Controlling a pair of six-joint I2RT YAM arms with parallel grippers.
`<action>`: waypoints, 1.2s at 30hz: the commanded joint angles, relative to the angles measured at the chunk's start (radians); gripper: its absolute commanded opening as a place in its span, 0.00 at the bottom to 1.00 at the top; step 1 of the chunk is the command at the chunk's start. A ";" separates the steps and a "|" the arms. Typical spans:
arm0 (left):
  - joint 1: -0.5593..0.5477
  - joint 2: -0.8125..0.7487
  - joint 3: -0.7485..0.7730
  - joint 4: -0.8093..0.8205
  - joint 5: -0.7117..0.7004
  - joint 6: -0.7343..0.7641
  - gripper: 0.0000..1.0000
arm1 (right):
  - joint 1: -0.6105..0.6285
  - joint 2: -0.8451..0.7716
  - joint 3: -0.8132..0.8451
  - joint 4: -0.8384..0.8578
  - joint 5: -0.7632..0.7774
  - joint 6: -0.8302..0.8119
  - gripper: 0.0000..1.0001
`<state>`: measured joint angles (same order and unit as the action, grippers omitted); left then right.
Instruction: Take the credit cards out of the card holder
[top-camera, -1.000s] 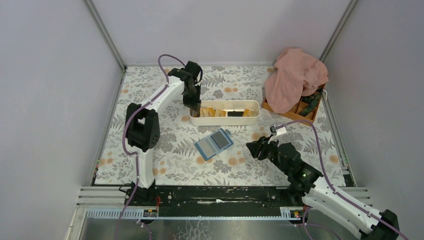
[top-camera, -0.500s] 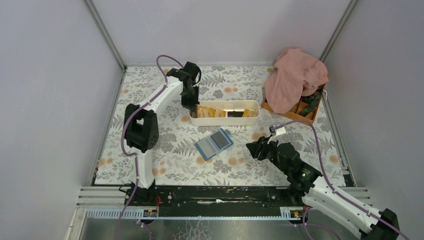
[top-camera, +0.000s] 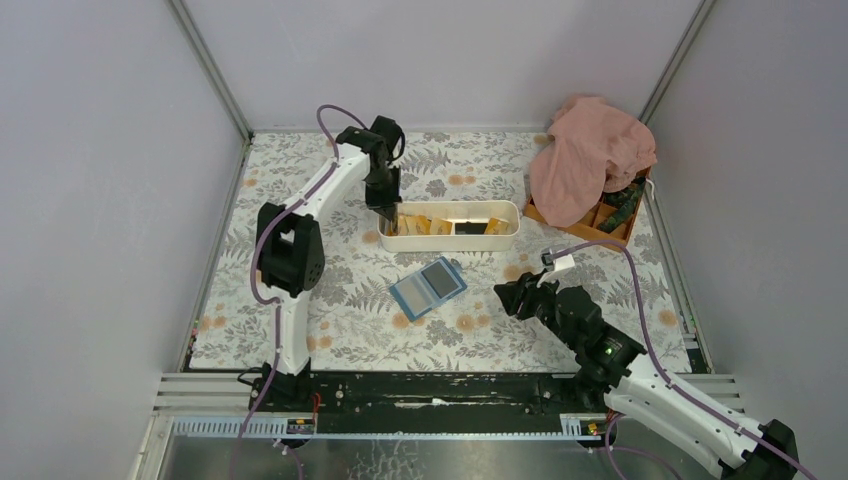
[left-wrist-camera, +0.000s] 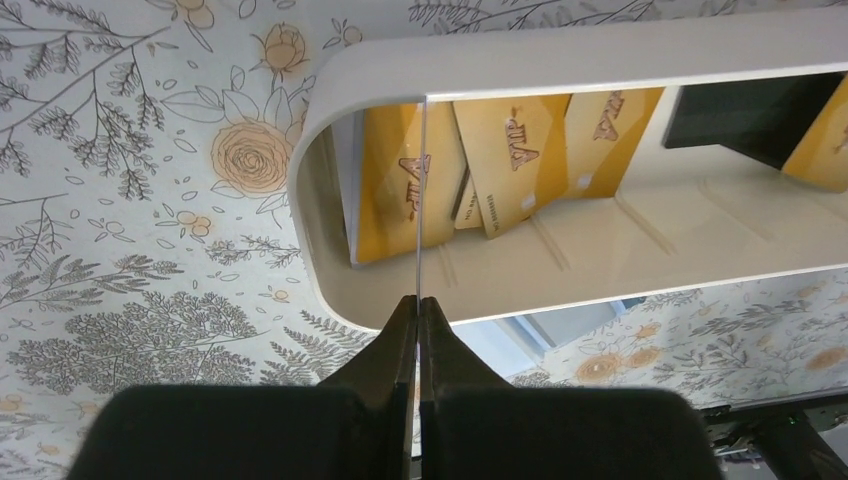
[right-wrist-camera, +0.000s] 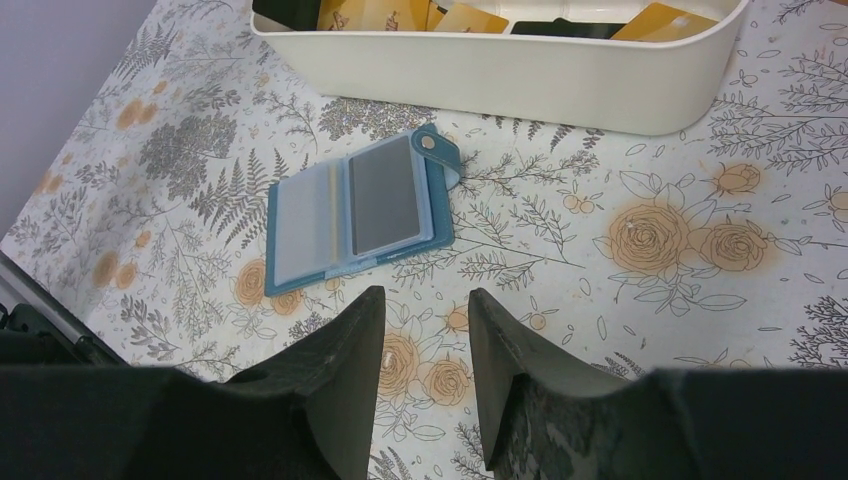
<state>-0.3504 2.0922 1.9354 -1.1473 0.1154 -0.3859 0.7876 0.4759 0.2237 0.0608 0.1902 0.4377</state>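
Card holder: the blue card holder (right-wrist-camera: 355, 210) lies opened flat near the middle of the table (top-camera: 330, 300). It is a soft-edged folding case with smooth grey pocket faces, one darker than the other. A rounded tab with a metal snap stud sits on its far right edge.
Credit cards: thin, stiff, glossy gold credit cards (left-wrist-camera: 510, 150) stamped "VIP" lean overlapping inside the tray. A matte black card (left-wrist-camera: 750, 110) lies further along, towards the tray's right end.
Tray: the long white tray (right-wrist-camera: 500, 75) is a smooth plastic oblong with rounded ends. It lies crosswise beyond the card holder, towards the table's far edge.
Left gripper: the left gripper (left-wrist-camera: 419, 300) is pinched tight on a held card (left-wrist-camera: 421, 200). The card is seen edge-on as a hairline and stands upright over the tray's left end; its colour cannot be told.
Right gripper: the right gripper (right-wrist-camera: 425, 300) has its black, rough-faced fingers parted and grasps nothing. It hovers near the card holder on its near-right side, apart from it.
Table cover: a flat sheet printed with grey ferns and orange roses.
Far right corner: a crumpled pink cloth (top-camera: 590, 155) is draped over an orange compartment box (top-camera: 600, 220).
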 joint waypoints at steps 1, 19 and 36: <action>0.009 0.001 -0.027 -0.046 0.003 0.025 0.00 | 0.004 0.003 0.000 0.032 0.030 -0.016 0.43; 0.011 0.011 -0.017 -0.035 -0.053 0.018 0.34 | 0.004 0.019 -0.001 0.038 0.034 -0.018 0.43; -0.414 -0.539 -0.530 0.635 -0.522 -0.034 0.38 | 0.004 0.210 0.017 0.169 -0.172 0.006 0.65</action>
<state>-0.5339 1.7546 1.6497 -0.9295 -0.1768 -0.4198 0.7876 0.5884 0.2150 0.1173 0.1436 0.4416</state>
